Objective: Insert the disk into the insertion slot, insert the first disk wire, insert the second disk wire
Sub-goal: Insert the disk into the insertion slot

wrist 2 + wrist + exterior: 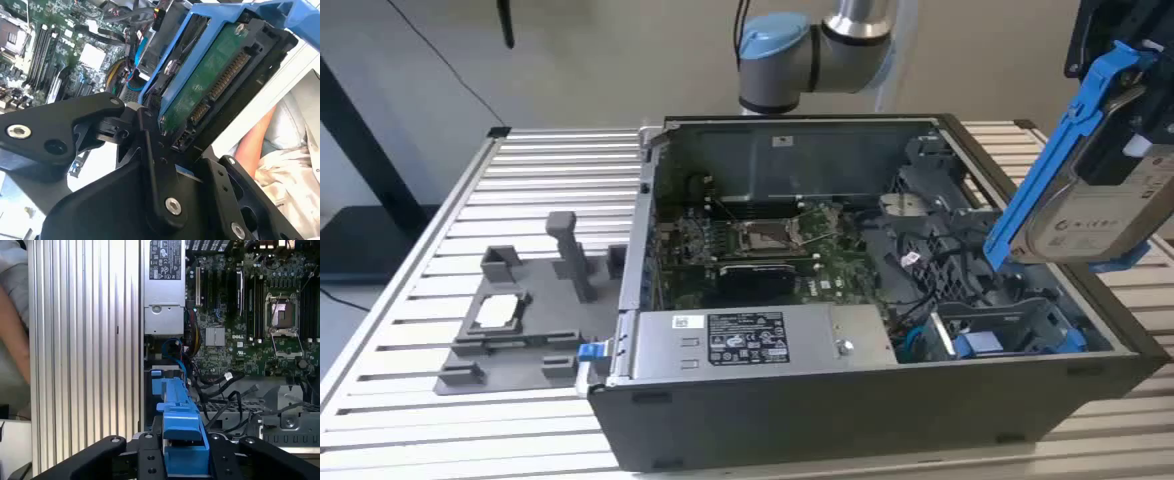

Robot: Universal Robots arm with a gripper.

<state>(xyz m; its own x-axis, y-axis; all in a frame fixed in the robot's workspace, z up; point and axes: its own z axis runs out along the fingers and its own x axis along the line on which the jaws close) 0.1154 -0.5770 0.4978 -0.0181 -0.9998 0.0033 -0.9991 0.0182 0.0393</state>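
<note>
1 tool [184, 454] clamped on the disk [1107, 200], tilted above the open case [854, 410], motherboard [761, 240] inside, insertion slot [998, 335] below

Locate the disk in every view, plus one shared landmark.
Exterior view: the disk hangs tilted above the case at the exterior view's right.
Second wrist view: the disk, green circuit-board side facing the camera.
First wrist view: the disk edge-on, blue carrier foremost.
Landmark: motherboard.

The disk [1107, 200] is cut off at the exterior view's right edge, the arm [817, 55] at its top. The insertion slot [1007, 322] has its interior hidden by its own wall.
</note>
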